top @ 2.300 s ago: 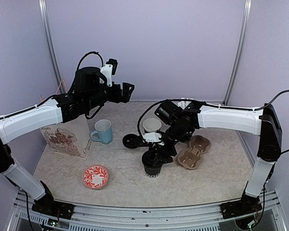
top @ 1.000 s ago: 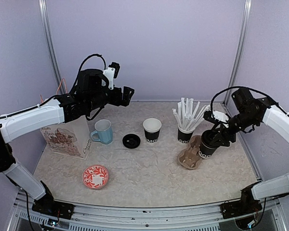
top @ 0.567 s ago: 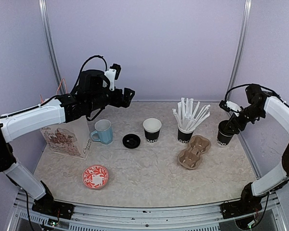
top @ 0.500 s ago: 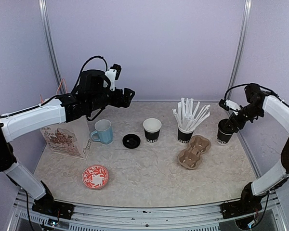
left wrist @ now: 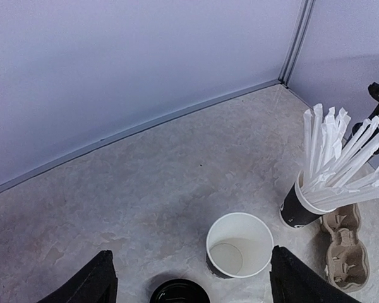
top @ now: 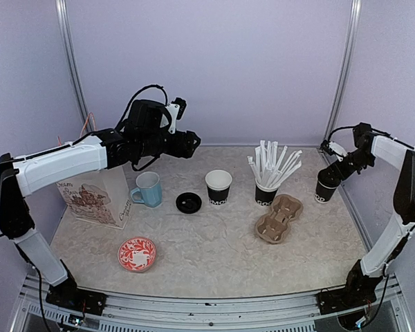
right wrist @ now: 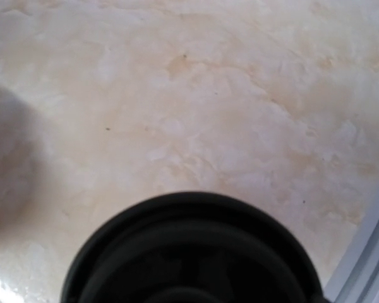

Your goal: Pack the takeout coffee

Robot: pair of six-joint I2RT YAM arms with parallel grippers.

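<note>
**Left tool** (top: 189, 144): raised above the counter (top: 214, 277), fingers (left wrist: 93, 285) spread wide, nothing held.
**Takeout cup** (top: 218, 185): open, white inside, stood upright well below and ahead of the left tool.
**Black lid** (top: 189, 202): laid flat just beside the cup, not touching it.
**Cup of straws** (top: 265, 194), **cardboard carrier** (top: 279, 218): set between the takeout cup and the right tool (top: 333, 173).
**Right tool**: placed directly over a second black cup (top: 324, 191). Whether that cup is gripped cannot be told.
</note>
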